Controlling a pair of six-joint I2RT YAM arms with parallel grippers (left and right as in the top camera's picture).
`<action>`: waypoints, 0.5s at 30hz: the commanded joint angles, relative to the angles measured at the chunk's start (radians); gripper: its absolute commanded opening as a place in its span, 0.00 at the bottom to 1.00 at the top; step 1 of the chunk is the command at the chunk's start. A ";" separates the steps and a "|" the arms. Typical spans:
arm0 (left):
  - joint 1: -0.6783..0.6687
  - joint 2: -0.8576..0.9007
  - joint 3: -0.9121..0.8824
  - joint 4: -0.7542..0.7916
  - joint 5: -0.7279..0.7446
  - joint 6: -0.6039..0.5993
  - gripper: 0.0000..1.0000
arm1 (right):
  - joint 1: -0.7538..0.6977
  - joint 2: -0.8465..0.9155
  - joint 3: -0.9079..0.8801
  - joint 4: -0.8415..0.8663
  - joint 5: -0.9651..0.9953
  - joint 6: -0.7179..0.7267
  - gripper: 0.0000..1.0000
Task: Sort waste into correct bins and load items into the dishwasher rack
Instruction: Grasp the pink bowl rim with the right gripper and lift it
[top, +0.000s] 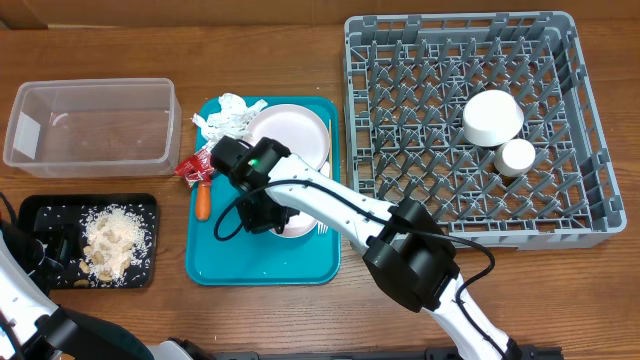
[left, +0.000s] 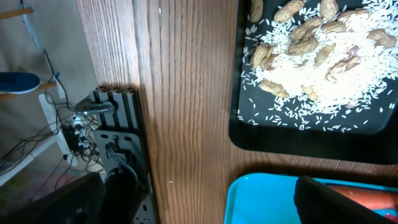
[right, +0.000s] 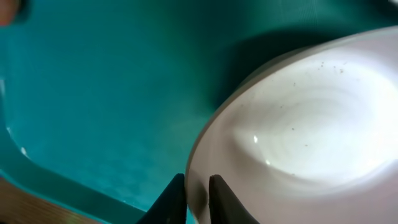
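**Bowl rim between the fingers, rack off to one side**

The pale bowl (top: 295, 222) sits upright on the teal tray (top: 230, 262), just below the round plate (top: 295, 135) in the overhead view. The right fingers (right: 174, 204) straddle its near rim, one outside the wall and one inside. They are closed down to about the rim's thickness, but they are not yet gripping the bowl. From there the body of the bowl spreads away from the fingers, with its open mouth facing up.

The dishwasher rack (top: 352, 110) stands on the tabletop on the tray's far side from the bins, so the carry should run that way, with a tilt onto the pegs.

The left fingers (left: 348, 202) hang by the black tray (top: 40, 205), well apart from the bowl. They are open.
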 joint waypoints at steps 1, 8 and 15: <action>0.000 0.003 0.011 0.001 0.004 -0.004 1.00 | -0.002 -0.030 0.067 -0.003 0.009 0.000 0.08; 0.000 0.003 0.011 0.001 0.004 -0.004 1.00 | -0.002 -0.031 0.103 -0.031 0.010 -0.008 0.04; 0.000 0.003 0.011 0.001 0.004 -0.005 1.00 | -0.003 -0.031 0.102 -0.045 0.024 -0.007 0.04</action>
